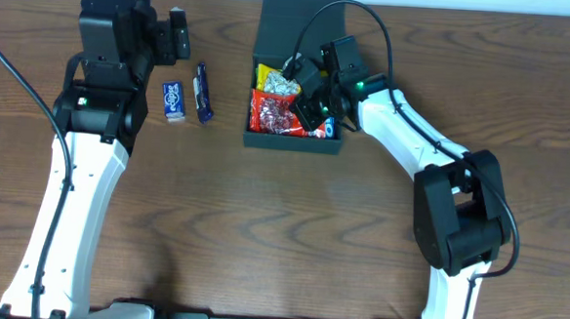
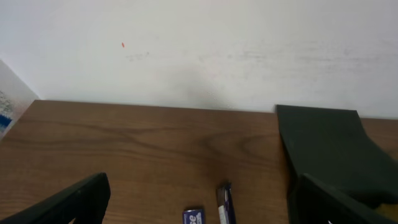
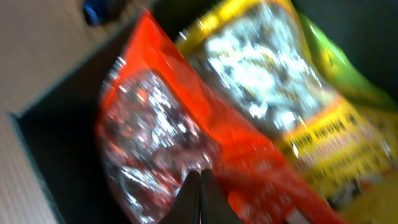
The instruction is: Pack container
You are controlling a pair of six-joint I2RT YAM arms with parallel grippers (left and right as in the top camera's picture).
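The dark container (image 1: 296, 142) stands at the table's back centre with its flap lid (image 1: 297, 23) open behind it. Inside lie a red packet (image 1: 273, 115), a yellow packet (image 1: 273, 79) and a blue packet (image 1: 332, 129). My right gripper (image 1: 309, 94) is inside the box, just above the packets. In the right wrist view its fingers (image 3: 200, 180) are pressed shut over the red packet (image 3: 149, 130), with the yellow packet (image 3: 280, 93) beside it; nothing shows between them. My left gripper (image 1: 177, 35) is open and empty (image 2: 202, 190) at the back left.
A small blue packet (image 1: 174, 101) and a dark blue bar (image 1: 203, 93) lie on the table left of the container; both also show in the left wrist view, the packet (image 2: 193, 216) and the bar (image 2: 224, 204). A white wall runs behind the table.
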